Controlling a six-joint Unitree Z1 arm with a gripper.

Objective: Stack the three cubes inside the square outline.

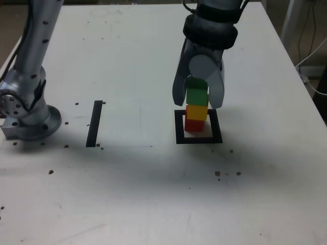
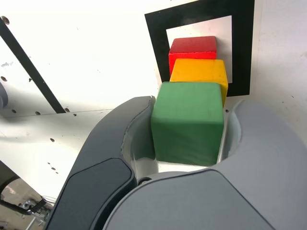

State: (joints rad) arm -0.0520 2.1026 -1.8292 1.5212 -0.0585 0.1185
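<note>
Straddling matte green cube [image 2: 187,125], smooth grey fingers [image 2: 139,127]

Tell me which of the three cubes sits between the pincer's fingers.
The green cube, the top one of the stack: the pincer's fingers flank it, while the yellow and red cubes lie below it.
</note>
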